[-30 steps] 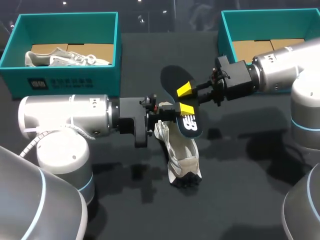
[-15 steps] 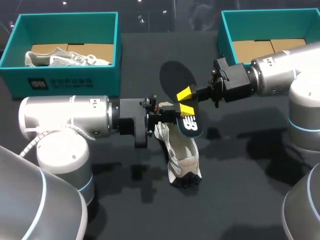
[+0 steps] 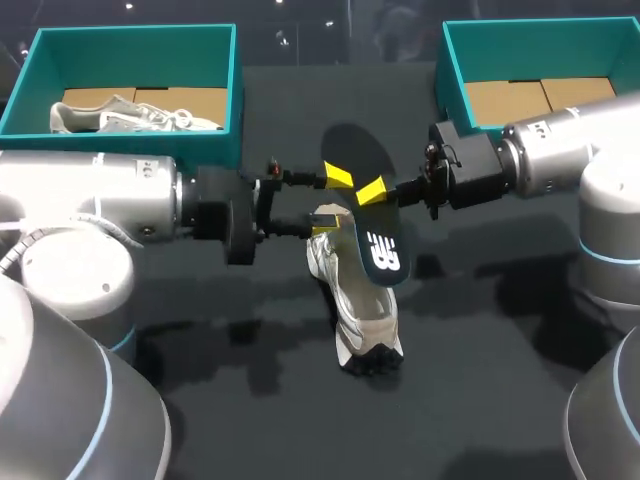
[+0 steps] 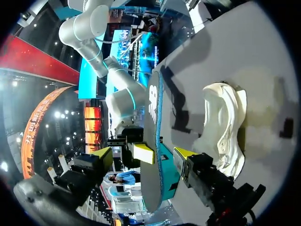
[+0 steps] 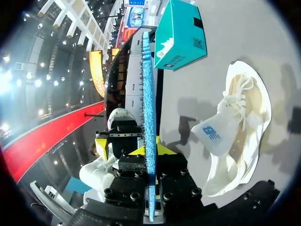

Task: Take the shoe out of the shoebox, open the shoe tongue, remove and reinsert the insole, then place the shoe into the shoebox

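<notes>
Item: insole [image 3: 378, 245], out of the shoe and hanging at the centre of the head view, its lower end overlapping the shoe [image 3: 365, 310]. The shoe is lying on the table [image 3: 500, 400] just below centre. Holder: right gripper [image 3: 368, 195], pinching the insole's upper part between both fingers, as it was half a second ago. Change: left gripper [image 3: 330, 205], drawn back leftward from its hold on the insole, is now standing wide open with one finger on either side of the insole, gripping nothing. Reading: removal is looking done, and reinsertion or a hand-over is seemingly beginning. The shoebox [image 3: 540, 45] is waiting at upper right.
</notes>
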`<action>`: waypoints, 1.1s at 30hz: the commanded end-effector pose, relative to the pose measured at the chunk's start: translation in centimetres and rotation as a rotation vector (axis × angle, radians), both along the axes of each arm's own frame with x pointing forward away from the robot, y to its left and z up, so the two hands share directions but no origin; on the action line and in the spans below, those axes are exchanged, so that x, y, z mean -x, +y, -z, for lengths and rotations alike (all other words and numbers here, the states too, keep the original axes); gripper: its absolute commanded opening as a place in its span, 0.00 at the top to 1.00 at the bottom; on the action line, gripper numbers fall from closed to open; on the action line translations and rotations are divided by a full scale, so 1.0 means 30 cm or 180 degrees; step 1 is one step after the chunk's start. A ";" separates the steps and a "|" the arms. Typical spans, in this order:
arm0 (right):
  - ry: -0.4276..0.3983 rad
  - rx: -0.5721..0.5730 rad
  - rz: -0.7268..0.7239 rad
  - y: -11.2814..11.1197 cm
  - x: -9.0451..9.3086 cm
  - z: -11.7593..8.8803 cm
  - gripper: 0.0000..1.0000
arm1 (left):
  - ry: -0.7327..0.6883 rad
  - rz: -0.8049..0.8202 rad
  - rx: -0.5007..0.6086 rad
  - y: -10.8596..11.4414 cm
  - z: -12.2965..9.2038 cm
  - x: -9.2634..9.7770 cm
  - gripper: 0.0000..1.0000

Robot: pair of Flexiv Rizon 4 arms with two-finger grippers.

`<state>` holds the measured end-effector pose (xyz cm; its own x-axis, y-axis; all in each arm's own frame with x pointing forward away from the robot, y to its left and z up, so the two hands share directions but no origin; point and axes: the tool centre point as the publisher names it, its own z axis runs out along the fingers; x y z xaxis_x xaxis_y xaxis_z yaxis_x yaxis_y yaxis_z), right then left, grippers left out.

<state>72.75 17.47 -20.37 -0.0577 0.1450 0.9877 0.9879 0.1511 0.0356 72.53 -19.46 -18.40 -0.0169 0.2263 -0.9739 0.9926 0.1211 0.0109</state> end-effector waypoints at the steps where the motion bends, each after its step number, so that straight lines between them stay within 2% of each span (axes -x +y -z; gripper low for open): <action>1: 0.0007 -0.0005 -0.0005 0.003 0.012 0.009 1.00 | -0.0030 0.0208 -0.0551 0.110 -0.046 -0.006 0.00; 12: 0.0007 -0.0005 -0.0005 0.003 0.012 0.009 1.00 | -0.0030 0.0208 -0.0551 0.110 -0.046 -0.006 0.00; 18: 0.0072 -0.0095 -0.0019 0.017 0.027 0.042 1.00 | 0.0069 0.0224 -0.1214 0.140 -0.078 -0.098 0.00; 20: 0.0081 -0.0130 -0.0007 0.021 0.035 0.050 1.00 | 0.0144 0.0194 -0.1652 0.151 -0.077 -0.140 0.00; 24: 0.0081 -0.0150 0.0017 0.026 0.045 0.053 1.00 | -0.0114 0.0067 -0.2102 0.196 -0.089 -0.220 0.00; 33: 0.0141 -0.0139 0.0102 0.035 0.052 0.065 1.00 | -0.0114 0.0067 -0.2102 0.196 -0.089 -0.220 0.00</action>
<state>71.45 18.27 -22.23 -0.0111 0.1017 0.9948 0.9919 0.1274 -0.0019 79.03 -13.33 -15.94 0.0358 0.7126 -0.7006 0.9922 0.0587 0.1103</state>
